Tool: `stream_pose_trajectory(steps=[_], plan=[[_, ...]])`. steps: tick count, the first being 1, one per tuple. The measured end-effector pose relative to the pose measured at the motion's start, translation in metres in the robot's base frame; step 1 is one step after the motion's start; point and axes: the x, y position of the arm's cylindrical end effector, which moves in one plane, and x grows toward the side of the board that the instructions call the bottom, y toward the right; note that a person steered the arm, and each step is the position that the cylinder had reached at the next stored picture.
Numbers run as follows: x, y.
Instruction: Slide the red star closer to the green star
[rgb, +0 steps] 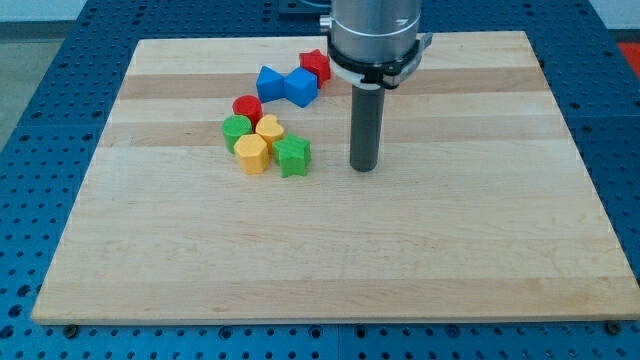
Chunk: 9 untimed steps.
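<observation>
The red star (316, 66) lies near the view's top, just right of two blue blocks. The green star (294, 156) lies lower, at the right end of a cluster of blocks in the board's left half. My tip (364, 167) rests on the board to the right of the green star, a short gap away, and well below the red star. It touches no block.
Two blue blocks (287, 85) sit side by side left of the red star. A red cylinder (247, 107), a green cylinder (236, 129), a yellow heart (268, 129) and a yellow hexagon block (251, 154) crowd left of the green star. The wooden board (450, 250) lies on a blue pegboard table.
</observation>
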Motion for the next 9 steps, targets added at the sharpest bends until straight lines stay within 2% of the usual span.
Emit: stream_pose_trajectory(steps=[1, 3, 5, 6, 7, 9], plan=[[-0.013, 0.0], [-0.137, 0.033], [-0.23, 0.014], [-0.249, -0.028], [-0.25, -0.073], [-0.238, -0.095]])
